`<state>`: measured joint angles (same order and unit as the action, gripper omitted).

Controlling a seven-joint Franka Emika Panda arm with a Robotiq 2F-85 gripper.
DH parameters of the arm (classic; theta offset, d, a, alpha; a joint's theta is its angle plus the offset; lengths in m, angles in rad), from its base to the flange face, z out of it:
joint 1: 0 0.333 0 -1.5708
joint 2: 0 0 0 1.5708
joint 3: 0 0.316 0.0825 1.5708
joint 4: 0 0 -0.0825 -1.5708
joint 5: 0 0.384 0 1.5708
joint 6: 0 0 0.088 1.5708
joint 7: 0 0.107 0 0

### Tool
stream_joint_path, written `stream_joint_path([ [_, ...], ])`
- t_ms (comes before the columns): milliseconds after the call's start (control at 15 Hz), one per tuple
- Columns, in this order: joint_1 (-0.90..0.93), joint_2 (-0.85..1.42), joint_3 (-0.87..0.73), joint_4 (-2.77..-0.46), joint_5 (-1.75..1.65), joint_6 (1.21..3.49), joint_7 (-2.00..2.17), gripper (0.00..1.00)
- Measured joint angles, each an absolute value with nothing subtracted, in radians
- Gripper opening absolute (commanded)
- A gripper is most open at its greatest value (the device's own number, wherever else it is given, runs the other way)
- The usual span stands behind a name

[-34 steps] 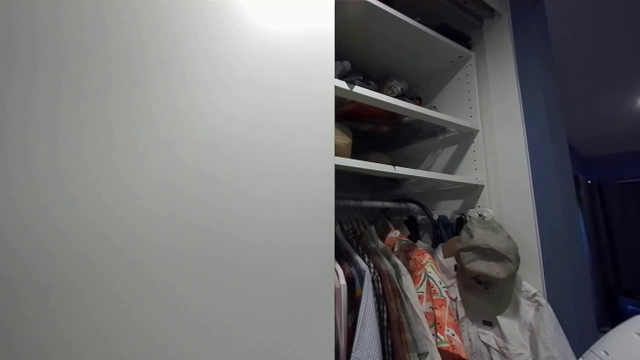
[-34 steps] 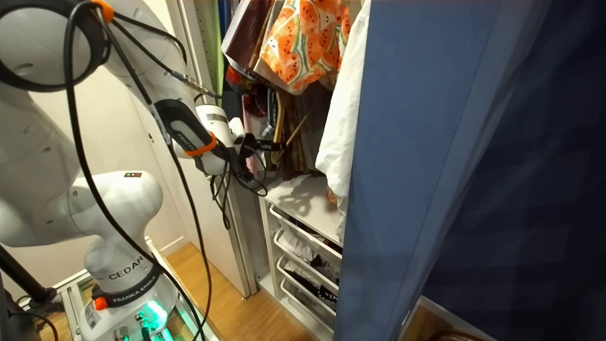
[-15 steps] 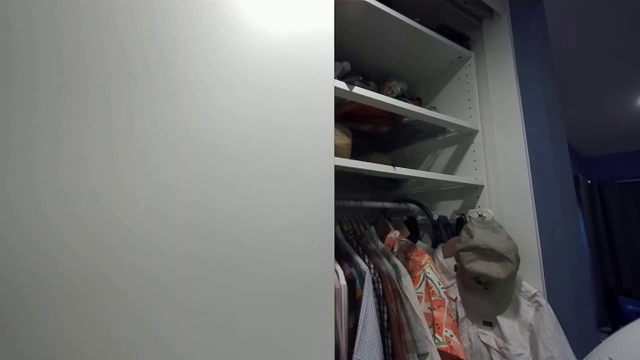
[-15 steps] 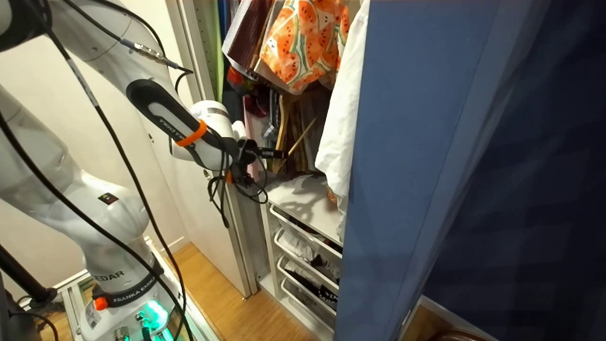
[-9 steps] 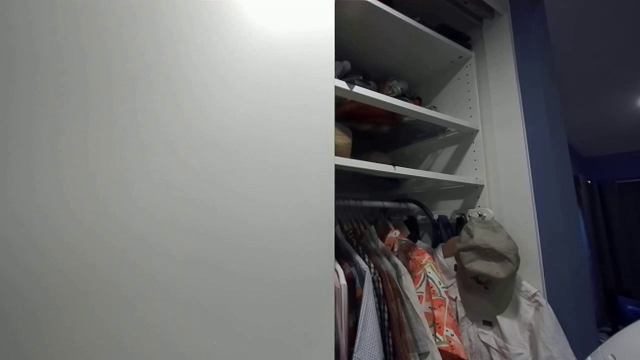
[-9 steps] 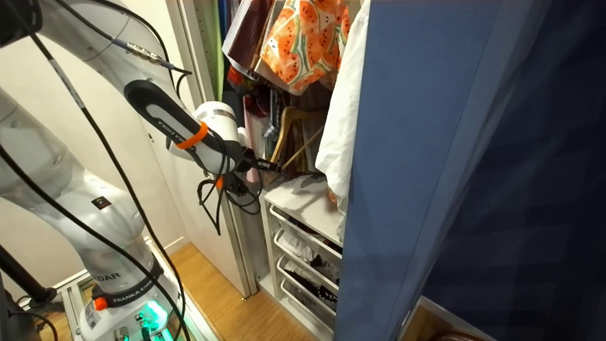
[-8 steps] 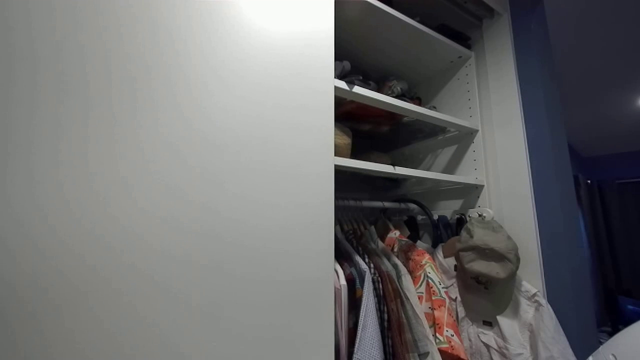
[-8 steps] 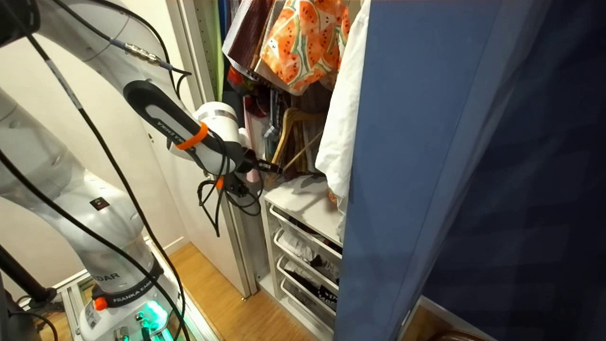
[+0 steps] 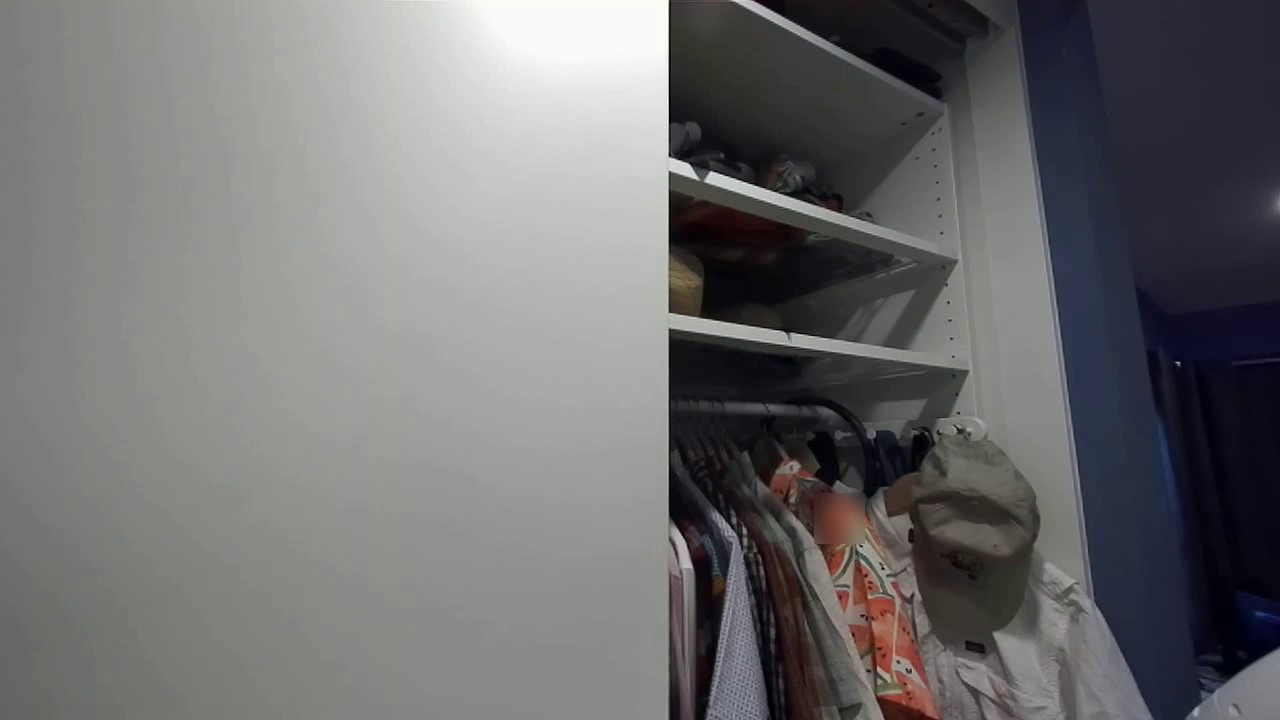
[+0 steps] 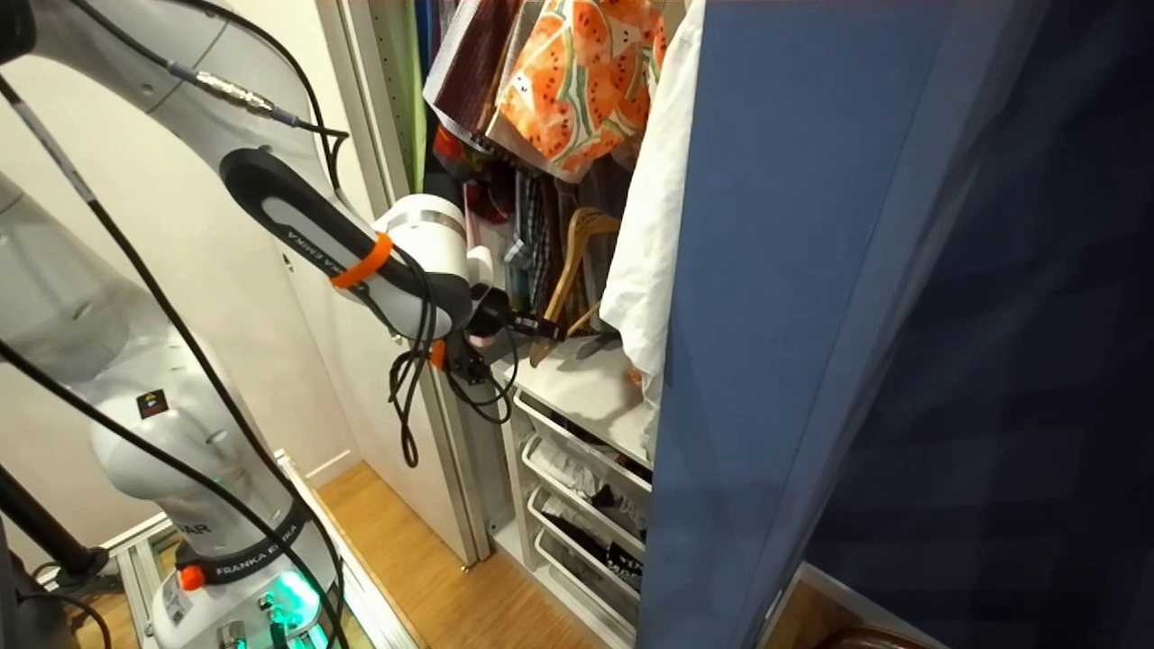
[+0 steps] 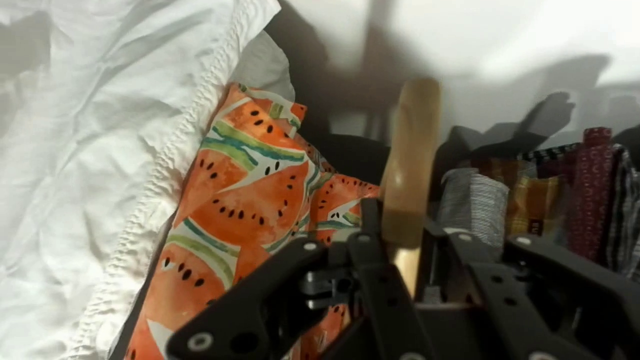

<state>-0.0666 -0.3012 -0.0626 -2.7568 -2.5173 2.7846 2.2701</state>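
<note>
My gripper [image 10: 557,330] is shut on a wooden hanger [image 10: 577,252] inside a closet. The hanger is tilted, just above the white top of a drawer unit [image 10: 586,383]. In the wrist view, the hanger [image 11: 412,150] stands between both fingers of the gripper [image 11: 402,220], and its rounded end points away from the camera. A shirt with a watermelon print [image 11: 250,195] hangs left of the fingers, and a white garment [image 11: 110,130] hangs further left. Several folded or hanging fabrics [image 11: 540,200] lie to the right. In an exterior view, the gripper is out of view behind a white door panel [image 9: 330,360].
The closet door edge [image 10: 406,388] stands beside the forearm. A blue wall [image 10: 793,270] bounds the opening on the right. Loose cables [image 10: 410,406] hang below the wrist. Shelves [image 9: 810,345], hanging shirts [image 9: 740,620] and a cap [image 9: 975,530] show in an exterior view.
My gripper has moved down and slightly right with the hanger, and more of the hanger now shows. The arm's elbow has swung left. The watermelon shirt has shifted slightly.
</note>
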Motion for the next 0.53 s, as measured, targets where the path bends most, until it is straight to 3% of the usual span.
stream_joint_path([
  [333,-0.001,-0.362,-0.016,-2.753,-2.513,2.856,2.271,0.04],
  [400,0.016,-0.37,-0.006,-2.753,-2.512,2.865,2.288,0.16],
  [533,0.033,-0.374,0.018,-2.753,-2.511,2.867,2.341,0.16],
])
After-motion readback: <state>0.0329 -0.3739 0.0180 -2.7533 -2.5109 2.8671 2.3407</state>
